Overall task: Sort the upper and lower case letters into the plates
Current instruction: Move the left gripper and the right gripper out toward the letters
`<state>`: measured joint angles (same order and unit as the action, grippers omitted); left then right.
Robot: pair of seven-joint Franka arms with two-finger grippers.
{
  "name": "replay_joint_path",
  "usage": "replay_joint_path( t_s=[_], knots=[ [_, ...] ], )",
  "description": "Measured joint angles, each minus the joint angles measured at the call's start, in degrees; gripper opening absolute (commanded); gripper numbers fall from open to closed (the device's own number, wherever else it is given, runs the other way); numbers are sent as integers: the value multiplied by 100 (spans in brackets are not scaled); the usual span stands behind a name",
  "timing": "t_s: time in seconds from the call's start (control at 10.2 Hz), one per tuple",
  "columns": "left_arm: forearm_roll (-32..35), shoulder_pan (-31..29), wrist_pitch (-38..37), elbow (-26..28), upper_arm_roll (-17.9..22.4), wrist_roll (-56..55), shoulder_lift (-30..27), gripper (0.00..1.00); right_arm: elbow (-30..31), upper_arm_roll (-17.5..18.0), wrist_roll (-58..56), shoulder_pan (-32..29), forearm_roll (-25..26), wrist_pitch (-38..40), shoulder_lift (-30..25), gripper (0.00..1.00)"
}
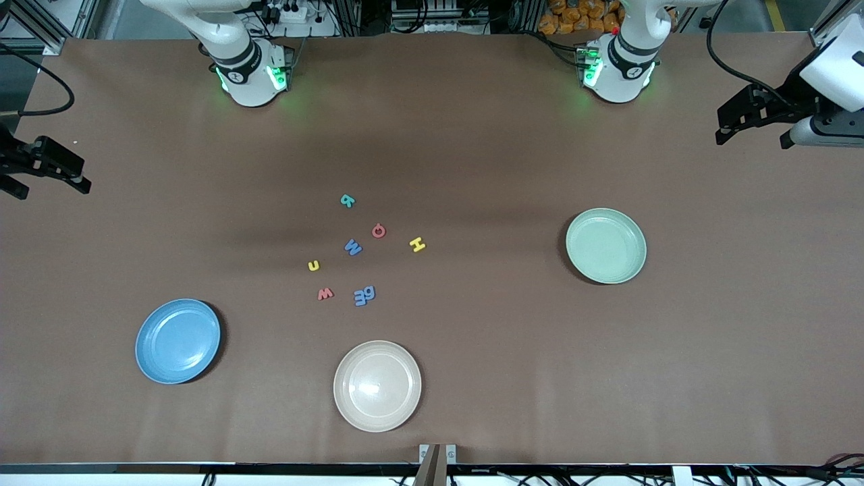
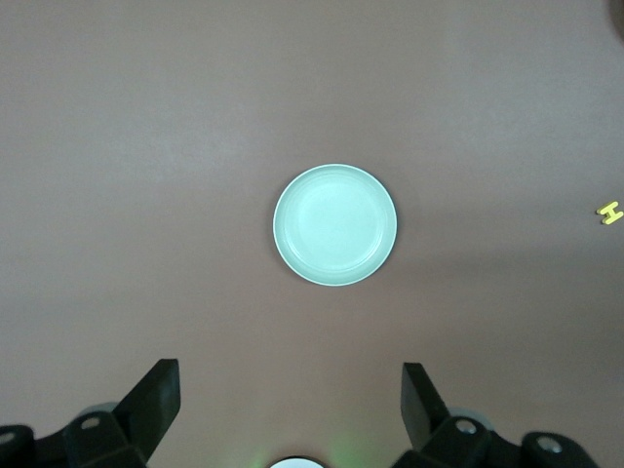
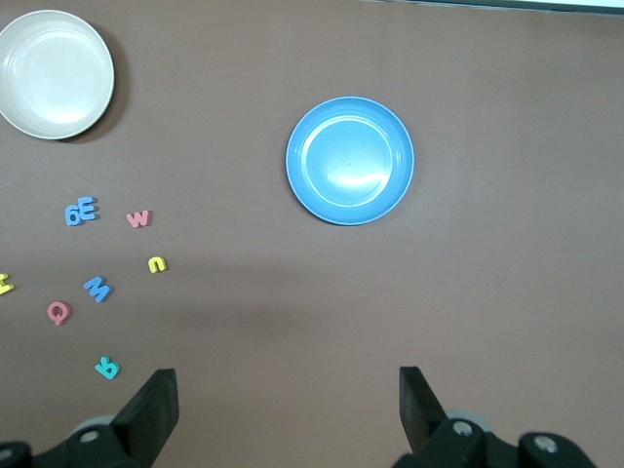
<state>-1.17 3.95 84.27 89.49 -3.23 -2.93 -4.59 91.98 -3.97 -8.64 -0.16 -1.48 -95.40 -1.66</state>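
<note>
Right gripper [image 1: 40, 172] cut off at the edge

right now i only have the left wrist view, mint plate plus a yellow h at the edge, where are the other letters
Observer: They lie mid-table, toward the right arm's end from the yellow H: teal R, red Q, blue W, yellow u, red w, and blue g touching another blue letter.
Operator: is there a second plate
Observer: Yes, a blue plate lies toward the right arm's end, nearer the front camera than the letters.
Operator: where's the right gripper
Observer: The right gripper is open, over the brown table at the right arm's end.
</note>
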Motion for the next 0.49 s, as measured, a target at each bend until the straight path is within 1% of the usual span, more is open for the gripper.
replay_joint_path(
  t_s=[0.49],
  knots=[
    [-22, 3, -87, 12, 6, 22, 14, 100, 0, -9, 0, 0, 0, 12, 23, 100]
  ],
)
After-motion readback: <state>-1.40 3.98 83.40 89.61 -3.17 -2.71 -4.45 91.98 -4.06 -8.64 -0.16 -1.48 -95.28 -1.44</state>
